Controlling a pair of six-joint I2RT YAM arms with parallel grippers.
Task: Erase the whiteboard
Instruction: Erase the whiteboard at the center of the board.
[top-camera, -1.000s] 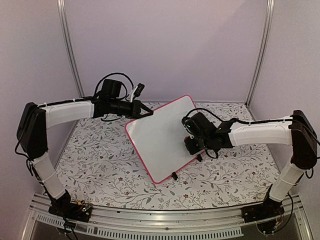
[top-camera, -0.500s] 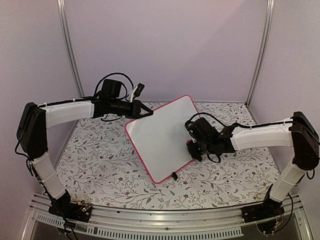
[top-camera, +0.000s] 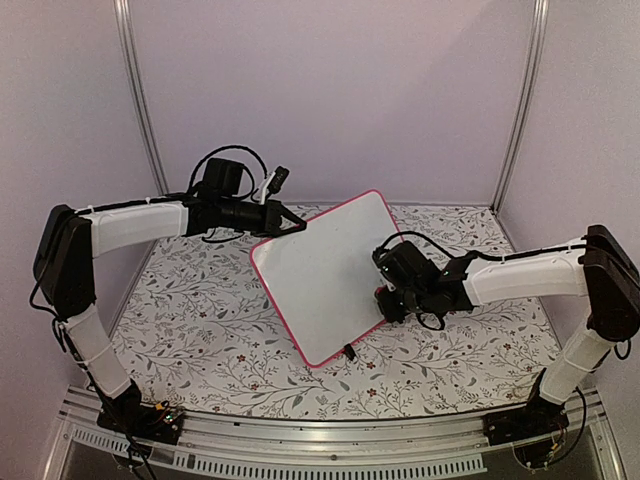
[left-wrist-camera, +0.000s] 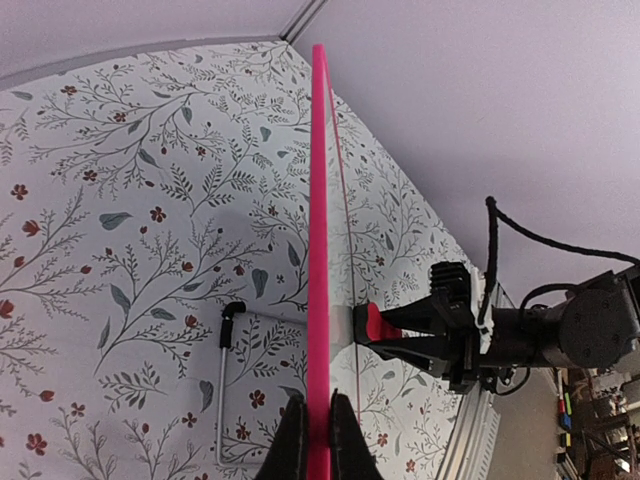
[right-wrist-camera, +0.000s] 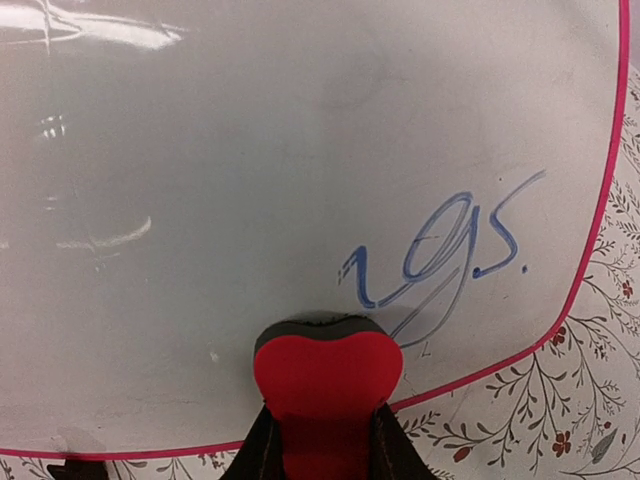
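Note:
The whiteboard (top-camera: 325, 275), white with a pink-red rim, stands tilted on the floral table. My left gripper (top-camera: 298, 228) is shut on its upper left rim; the left wrist view shows the rim edge-on (left-wrist-camera: 318, 250) between my fingers (left-wrist-camera: 289, 447). My right gripper (top-camera: 383, 298) is shut on a red eraser (right-wrist-camera: 328, 375) and presses its dark felt face against the board near its lower right edge. Blue handwriting (right-wrist-camera: 440, 250) remains just above and right of the eraser. The eraser also shows in the left wrist view (left-wrist-camera: 371, 322).
A black clip foot (top-camera: 349, 352) sits at the board's lower edge, and a thin wire stand (left-wrist-camera: 225, 385) props it from behind. The floral tablecloth (top-camera: 200, 320) lies around the board. Enclosure walls and metal posts (top-camera: 140, 100) bound the table.
My right gripper with the eraser has slid right and down across the board toward its right edge. The left arm and the board have stayed still.

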